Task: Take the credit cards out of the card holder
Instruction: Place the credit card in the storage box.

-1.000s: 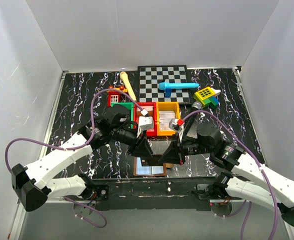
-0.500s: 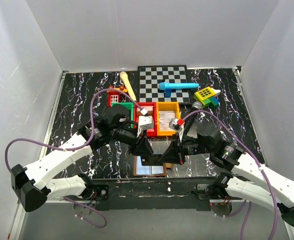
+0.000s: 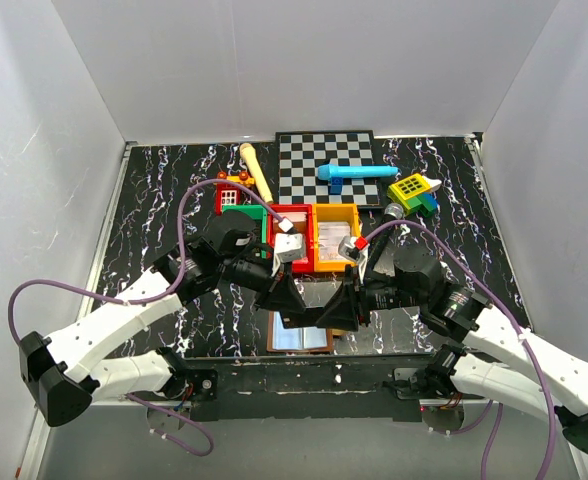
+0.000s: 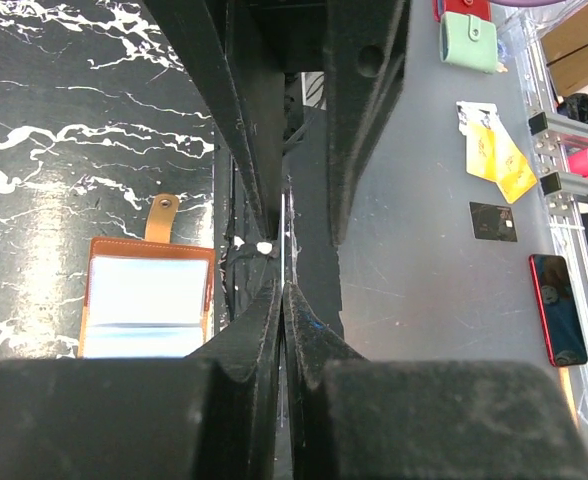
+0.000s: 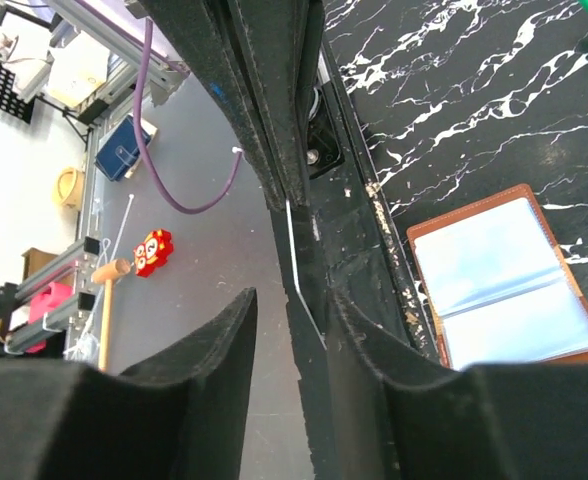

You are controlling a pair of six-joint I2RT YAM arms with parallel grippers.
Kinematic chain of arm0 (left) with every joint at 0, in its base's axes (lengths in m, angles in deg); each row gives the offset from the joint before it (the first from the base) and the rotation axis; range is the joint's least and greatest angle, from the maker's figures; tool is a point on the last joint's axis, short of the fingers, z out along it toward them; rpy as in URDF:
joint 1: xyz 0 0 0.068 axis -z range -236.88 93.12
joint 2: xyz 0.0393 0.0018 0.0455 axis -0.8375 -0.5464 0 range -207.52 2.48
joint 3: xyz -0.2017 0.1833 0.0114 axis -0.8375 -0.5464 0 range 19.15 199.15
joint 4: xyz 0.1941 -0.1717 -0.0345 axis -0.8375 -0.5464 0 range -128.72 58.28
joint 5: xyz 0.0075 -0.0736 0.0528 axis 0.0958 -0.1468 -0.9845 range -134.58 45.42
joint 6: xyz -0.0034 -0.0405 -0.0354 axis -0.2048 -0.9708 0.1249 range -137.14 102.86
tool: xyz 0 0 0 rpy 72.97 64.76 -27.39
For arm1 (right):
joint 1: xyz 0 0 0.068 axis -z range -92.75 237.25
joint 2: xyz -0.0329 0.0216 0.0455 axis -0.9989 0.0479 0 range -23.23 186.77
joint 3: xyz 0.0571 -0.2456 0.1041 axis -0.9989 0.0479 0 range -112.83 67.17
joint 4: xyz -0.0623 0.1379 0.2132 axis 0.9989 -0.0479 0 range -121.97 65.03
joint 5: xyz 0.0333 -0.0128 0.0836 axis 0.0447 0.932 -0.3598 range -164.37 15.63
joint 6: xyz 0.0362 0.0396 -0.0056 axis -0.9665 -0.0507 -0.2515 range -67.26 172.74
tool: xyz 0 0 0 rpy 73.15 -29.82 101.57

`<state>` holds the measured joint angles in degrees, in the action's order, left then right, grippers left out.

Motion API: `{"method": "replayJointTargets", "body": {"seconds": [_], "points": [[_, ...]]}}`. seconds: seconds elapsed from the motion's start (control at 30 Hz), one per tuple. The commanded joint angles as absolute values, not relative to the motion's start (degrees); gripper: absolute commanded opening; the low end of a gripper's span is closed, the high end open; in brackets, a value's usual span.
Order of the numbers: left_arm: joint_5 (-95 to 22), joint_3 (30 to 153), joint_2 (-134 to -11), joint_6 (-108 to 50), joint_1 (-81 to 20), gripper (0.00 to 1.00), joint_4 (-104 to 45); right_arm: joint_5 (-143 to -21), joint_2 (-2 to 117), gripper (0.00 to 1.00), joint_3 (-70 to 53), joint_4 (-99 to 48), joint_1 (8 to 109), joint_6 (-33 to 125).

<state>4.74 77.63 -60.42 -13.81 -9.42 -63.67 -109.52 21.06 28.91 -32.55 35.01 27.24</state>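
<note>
Top view, holder: the holder (image 3: 300, 340) lies open at the near edge of the table (image 3: 164, 200), partly hidden under the spot where the arms meet.
Top view, grippers: the left gripper (image 3: 296, 310) and right gripper (image 3: 332, 312) are tip to tip above it, placed as they were a second ago. Neither the card nor either grip can be made out from here.
Left wrist, left gripper: the left gripper (image 4: 282, 290) has its fingers pressed together on a card (image 4: 287, 215), seen edge-on as a thin pale line.
Left wrist, right gripper: the right gripper (image 4: 302, 225) reaches in from the top, one finger on each side of the card with a gap between.
Left wrist, holder: the holder (image 4: 146, 300) lies flat, pale panels up.
Right wrist, right gripper: the right gripper (image 5: 292, 300) has its fingers apart. The card (image 5: 292, 235) runs between them, clear of one finger and close to the other; whether it touches that one I cannot tell.
Right wrist, left gripper: the left gripper (image 5: 277, 170) is clamped on the card's far end.
Right wrist, holder: the holder (image 5: 509, 280) lies open below.
Change: a second ago the right jaws were clamped and the left ones were partly open; now it is the reverse.
Meaning: the card looks handed over to the left arm and is out of the holder. Whether more cards remain in the holder cannot be told.
</note>
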Motion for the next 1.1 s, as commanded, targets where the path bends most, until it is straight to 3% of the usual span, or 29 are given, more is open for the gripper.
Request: {"method": "replayJointTargets", "body": {"seconds": [0.0, 0.13, 0.43, 0.6, 0.73, 0.9, 1.07], "points": [[3.1, 77.2, -58.6, -12.7, -9.5, 0.0, -64.2, -108.5, 19.5, 0.49, 26.3, -32.3, 34.6, 26.8], [-1.6, 76.8, -58.3, -14.9, -11.0, 0.0, -64.8, -102.2, 16.9, 0.61, 23.4, -39.5, 34.8, 28.6], [-16.3, 71.4, -47.3, -29.6, -14.9, 0.0, -57.2, -94.3, 11.0, 0.61, 21.1, -45.5, 35.0, 28.3], [-28.5, 72.3, -46.6, -29.8, -15.0, 0.0, -58.7, -93.6, 10.6, 0.61, 21.4, -45.5, 35.0, 28.3], [-37.2, 71.2, -47.8, -19.9, -15.0, 0.0, -59.4, -93.4, 10.9, 0.59, 21.2, -46.0, 34.9, 28.7], [-35.8, 64.6, -44.4, -0.8, -15.2, 0.0, -54.3, -92.8, 10.3, 0.58, 21.6, -46.9, 35.0, 30.0], [-30.3, 56.9, -38.6, 16.2, -19.7, 0.0, -39.1, -94.0, 9.6, 0.58, 22.5, -47.0, 35.0, 30.4]]}}
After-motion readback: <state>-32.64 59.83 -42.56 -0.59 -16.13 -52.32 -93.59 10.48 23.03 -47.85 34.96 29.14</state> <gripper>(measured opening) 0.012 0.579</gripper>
